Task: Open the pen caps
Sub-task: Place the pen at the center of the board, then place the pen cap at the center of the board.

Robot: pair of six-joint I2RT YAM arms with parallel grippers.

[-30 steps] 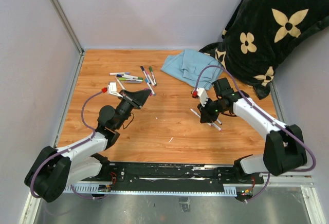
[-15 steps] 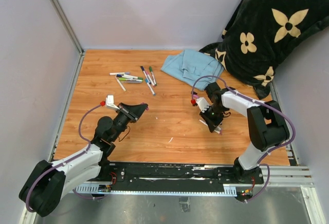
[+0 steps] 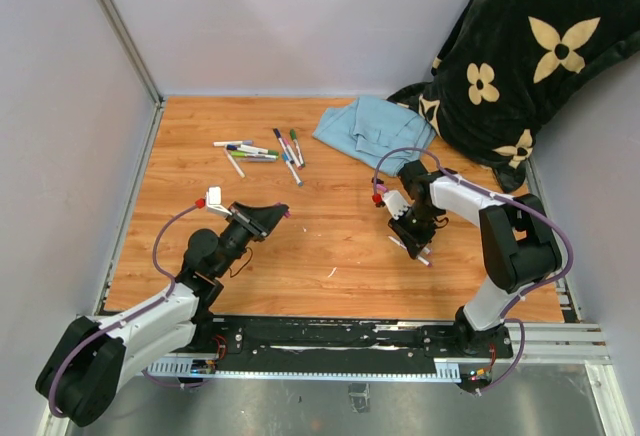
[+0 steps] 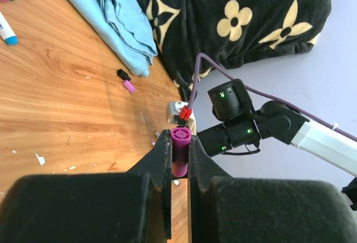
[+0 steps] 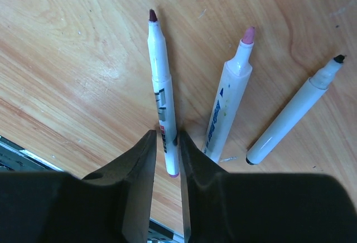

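My left gripper [image 4: 179, 141] is shut on a magenta pen cap [image 4: 181, 148], held above the wood floor at the near left [image 3: 283, 213]. My right gripper [image 5: 166, 142] is low over the table [image 3: 413, 244]. An uncapped white marker [image 5: 162, 92] lies between its fingers, with a narrow gap at the left finger. Two more uncapped markers lie beside it, one pink-tipped [image 5: 227, 106] and one black-tipped [image 5: 295, 117]. A loose black cap [image 4: 123, 74] and a pink cap [image 4: 129, 86] lie by the cloth. Several capped markers [image 3: 262, 151] lie at the far left.
A folded light-blue cloth [image 3: 372, 128] lies at the back centre. A black flower-patterned blanket [image 3: 530, 56] fills the back right corner. Grey walls close in the wooden table [image 3: 330, 246] on the left, back and right.
The right arm has lowered its marker onto the table beside the other two, and its jaws have loosened. The left arm has drawn back toward the near left with the cap.
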